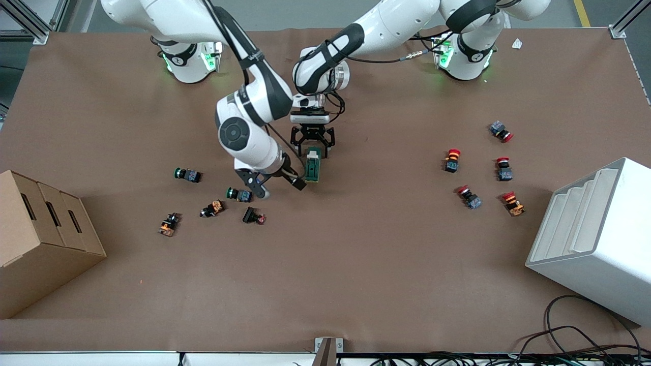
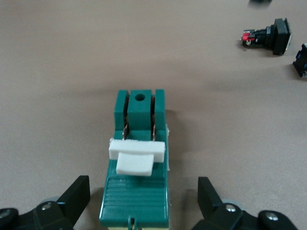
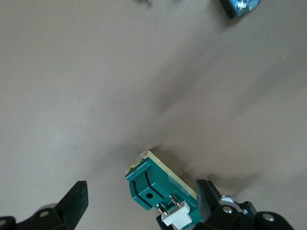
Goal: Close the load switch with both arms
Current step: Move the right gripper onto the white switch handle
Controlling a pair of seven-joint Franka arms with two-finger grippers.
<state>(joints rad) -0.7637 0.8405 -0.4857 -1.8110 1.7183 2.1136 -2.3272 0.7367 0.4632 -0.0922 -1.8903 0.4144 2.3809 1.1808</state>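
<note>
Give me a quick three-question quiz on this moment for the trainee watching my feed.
1. True or false: the left tool is open, with one finger on each side of the load switch.
2. Pick one. The right tool is: A) shut on the lever; B) open, still in the air beside the load switch; C) shut and lifted away from the switch.
3. Fill in: the lever on the green switch body is coloured ____.
Key: 1 true; 2 B; 3 white.
</note>
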